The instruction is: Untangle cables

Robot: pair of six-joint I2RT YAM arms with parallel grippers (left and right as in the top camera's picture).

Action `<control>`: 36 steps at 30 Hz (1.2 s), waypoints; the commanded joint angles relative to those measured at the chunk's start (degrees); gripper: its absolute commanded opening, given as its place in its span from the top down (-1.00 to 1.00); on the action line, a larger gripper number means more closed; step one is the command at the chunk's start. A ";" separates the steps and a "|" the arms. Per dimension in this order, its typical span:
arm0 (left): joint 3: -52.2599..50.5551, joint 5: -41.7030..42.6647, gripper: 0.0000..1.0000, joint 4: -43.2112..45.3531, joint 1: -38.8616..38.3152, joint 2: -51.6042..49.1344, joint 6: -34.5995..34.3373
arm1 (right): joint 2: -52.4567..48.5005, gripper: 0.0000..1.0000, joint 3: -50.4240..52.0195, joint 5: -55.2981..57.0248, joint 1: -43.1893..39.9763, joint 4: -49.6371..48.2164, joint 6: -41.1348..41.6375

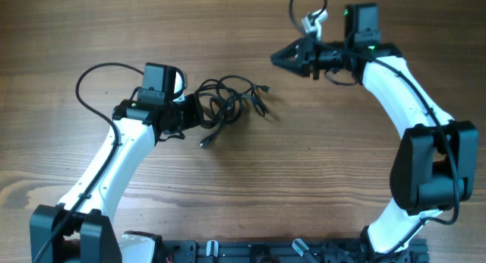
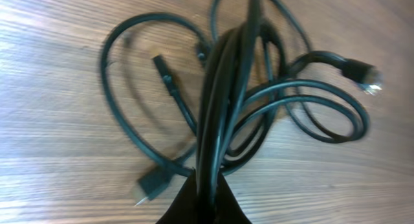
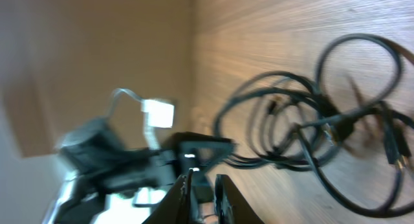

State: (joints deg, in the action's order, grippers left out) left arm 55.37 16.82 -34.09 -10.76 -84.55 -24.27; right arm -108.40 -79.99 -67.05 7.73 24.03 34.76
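At mid-table the left gripper (image 1: 196, 112) clamps the cables (image 2: 220, 101), likely anchoring them, while the right gripper (image 1: 279, 58), jaws slightly open, hovers apart.

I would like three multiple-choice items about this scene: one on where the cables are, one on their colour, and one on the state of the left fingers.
1. The cables are:
A. at the left fingers
B. far from any fingers
C. hanging in the air

2. The cables' colour is:
A. white
B. black
C. red

3. The left fingers are:
A. spread wide
B. shut on the cables
C. out of view

Answers:
1 A: the overhead view shows the clump meeting the left fingers.
2 B: every cord looks black.
3 B: the left wrist view shows strands running in between the closed fingers.
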 commanded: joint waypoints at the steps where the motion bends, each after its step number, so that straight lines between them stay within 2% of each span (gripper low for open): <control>1: 0.33 11.02 0.92 4.94 0.07 0.15 -0.87 | 2.43 0.49 -0.15 10.01 3.17 6.19 -12.59; 4: 0.33 16.79 0.92 10.58 0.07 0.17 -4.17 | 6.32 0.34 -0.15 18.64 4.31 11.52 -13.75; 6: 0.33 19.32 0.92 13.44 0.07 0.15 -6.51 | 10.73 0.17 -0.17 27.69 4.85 15.96 -13.60; 8: 0.33 20.09 0.92 14.99 0.07 0.15 -8.90 | 14.71 -0.11 -0.15 36.24 6.14 20.06 -13.51; 9: 0.33 20.22 0.92 15.80 0.07 0.15 -11.02 | 16.06 -0.36 -0.17 40.70 7.28 21.99 -13.35; 11: 0.33 20.28 0.92 17.14 0.07 0.17 -14.10 | 16.52 -0.61 -0.15 43.85 9.25 23.69 -12.11; 12: 0.33 20.55 0.92 17.88 0.07 0.17 -15.45 | 16.13 -0.64 -0.15 43.21 10.34 23.87 -12.04; 16: 0.33 22.38 0.92 19.96 0.07 0.17 -17.18 | 12.37 -0.63 -0.15 39.39 14.21 23.15 -3.39; 17: 0.33 22.36 0.92 19.96 0.07 0.15 -17.18 | 10.95 -0.36 -0.15 38.77 14.95 23.12 1.64; 18: 0.33 22.36 0.92 19.96 0.07 0.17 -17.18 | 9.18 -0.28 -0.15 38.71 15.54 23.17 10.58; 20: 0.33 22.36 0.92 19.96 0.07 0.17 -17.16 | 7.21 -0.27 -0.15 38.62 16.15 23.21 23.87; 21: 0.33 22.36 0.92 19.96 0.07 0.17 -17.16 | 6.34 -0.43 -0.15 38.45 16.74 23.15 30.40; 22: 0.33 22.36 0.92 19.96 0.07 0.17 -17.16 | 5.73 -0.43 -0.15 38.45 17.27 22.38 33.18; 24: 0.33 22.36 0.92 19.96 0.07 0.17 -17.16 | 5.42 -0.44 -0.15 38.49 18.78 17.62 33.70; 27: 0.33 22.36 0.92 19.96 0.07 0.17 -17.16 | 4.33 -0.43 -0.15 38.97 21.07 14.23 42.29; 31: 0.33 22.36 0.92 19.93 0.07 0.17 -17.16 | 1.07 -0.41 -0.15 39.15 23.58 12.33 49.51; 34: 0.33 22.38 0.92 19.93 0.07 0.15 -17.16 | -1.84 -0.36 -0.15 39.98 23.67 11.41 50.90; 36: 0.33 22.38 0.92 19.74 0.07 0.15 -17.16 | -3.37 -0.25 -0.15 41.27 23.54 10.82 50.49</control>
State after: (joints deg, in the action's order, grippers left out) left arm 55.27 37.50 -14.68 -10.76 -84.58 -41.08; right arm -109.14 -79.99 -28.12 31.20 35.27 83.35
